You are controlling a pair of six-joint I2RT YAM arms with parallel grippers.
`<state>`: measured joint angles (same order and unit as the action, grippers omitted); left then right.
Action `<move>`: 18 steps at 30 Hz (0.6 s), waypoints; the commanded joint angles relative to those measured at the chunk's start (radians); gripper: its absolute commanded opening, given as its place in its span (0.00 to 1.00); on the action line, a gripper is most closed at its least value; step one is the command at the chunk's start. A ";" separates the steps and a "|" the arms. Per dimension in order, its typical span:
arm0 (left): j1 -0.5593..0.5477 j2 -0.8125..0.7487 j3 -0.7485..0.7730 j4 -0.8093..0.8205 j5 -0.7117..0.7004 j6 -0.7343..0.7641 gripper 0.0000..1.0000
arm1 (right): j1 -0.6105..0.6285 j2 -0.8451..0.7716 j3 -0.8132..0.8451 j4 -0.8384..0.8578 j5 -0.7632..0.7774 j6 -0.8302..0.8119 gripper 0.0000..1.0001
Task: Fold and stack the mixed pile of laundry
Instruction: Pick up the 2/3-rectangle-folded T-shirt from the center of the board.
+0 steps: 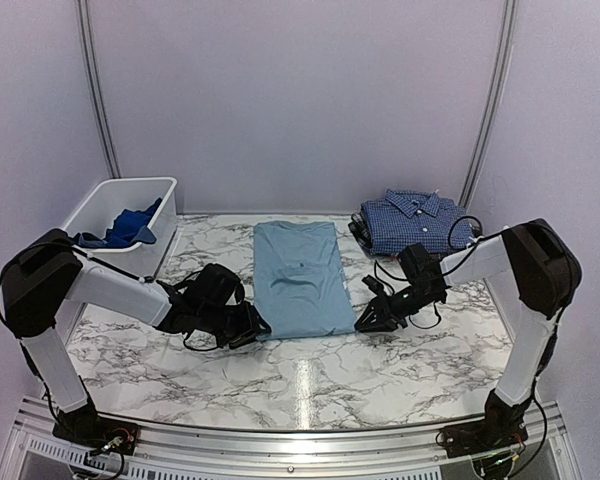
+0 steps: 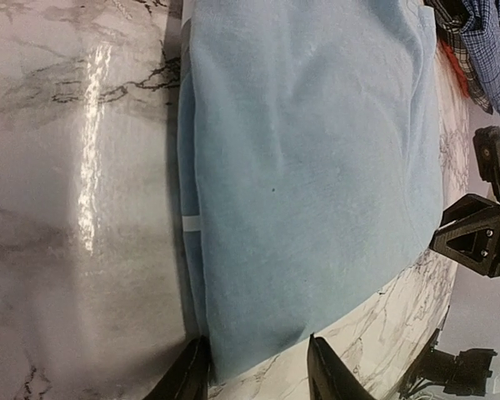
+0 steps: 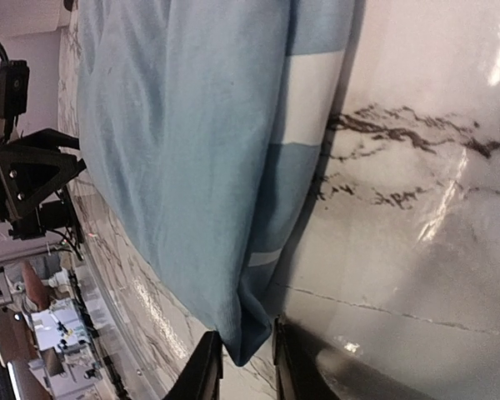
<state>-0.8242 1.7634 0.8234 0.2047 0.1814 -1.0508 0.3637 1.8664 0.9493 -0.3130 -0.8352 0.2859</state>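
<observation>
A light blue T-shirt (image 1: 298, 278) lies folded into a long strip in the middle of the marble table. My left gripper (image 1: 255, 328) sits low at its near left corner. In the left wrist view the left gripper (image 2: 257, 342) is open, with the T-shirt (image 2: 308, 167) corner between the fingers and against one of them. My right gripper (image 1: 365, 322) is at the near right corner. In the right wrist view the right gripper (image 3: 246, 329) is closing on the T-shirt (image 3: 192, 150) corner. A folded navy check shirt (image 1: 415, 220) tops a stack at the back right.
A white bin (image 1: 100, 195) stands at the back left with a royal blue garment (image 1: 125, 228) inside it. Cables trail on the table by the right arm. The table (image 1: 310, 385) has bare marble along its near side.
</observation>
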 commanded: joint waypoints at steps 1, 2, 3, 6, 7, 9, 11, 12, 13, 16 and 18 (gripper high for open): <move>-0.003 0.025 -0.012 -0.033 -0.022 0.007 0.41 | 0.004 0.035 0.011 0.001 0.020 -0.015 0.17; -0.003 0.024 -0.012 -0.030 -0.020 0.008 0.38 | 0.004 0.035 0.013 0.002 0.016 -0.015 0.13; -0.003 0.024 -0.016 -0.025 -0.018 0.006 0.36 | 0.006 0.034 0.013 0.003 0.012 -0.014 0.09; -0.008 0.008 -0.020 -0.027 -0.012 0.006 0.35 | 0.006 0.016 0.008 0.005 0.005 -0.009 0.00; -0.010 -0.004 -0.024 -0.035 -0.015 0.007 0.35 | 0.006 0.008 0.004 0.007 0.004 -0.006 0.00; -0.014 -0.027 -0.041 -0.041 -0.025 0.006 0.36 | 0.008 -0.004 -0.003 0.012 0.003 0.000 0.00; -0.019 -0.037 -0.051 -0.037 -0.030 0.004 0.36 | 0.009 -0.009 -0.007 0.018 -0.002 0.008 0.00; -0.020 -0.034 -0.050 -0.033 -0.031 0.008 0.36 | 0.012 -0.011 -0.009 0.022 -0.001 0.008 0.00; -0.020 -0.027 -0.047 -0.029 -0.030 0.010 0.34 | 0.013 -0.011 -0.009 0.023 -0.001 0.009 0.00; -0.023 -0.003 -0.032 -0.021 -0.019 0.017 0.21 | 0.016 -0.014 -0.012 0.026 0.002 0.012 0.00; -0.025 0.004 -0.030 -0.014 -0.020 0.016 0.12 | 0.017 -0.023 -0.016 0.027 0.003 0.013 0.00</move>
<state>-0.8417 1.7477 0.7937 0.2008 0.1665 -1.0454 0.3687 1.8790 0.9447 -0.2993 -0.8440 0.2882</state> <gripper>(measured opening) 0.186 0.004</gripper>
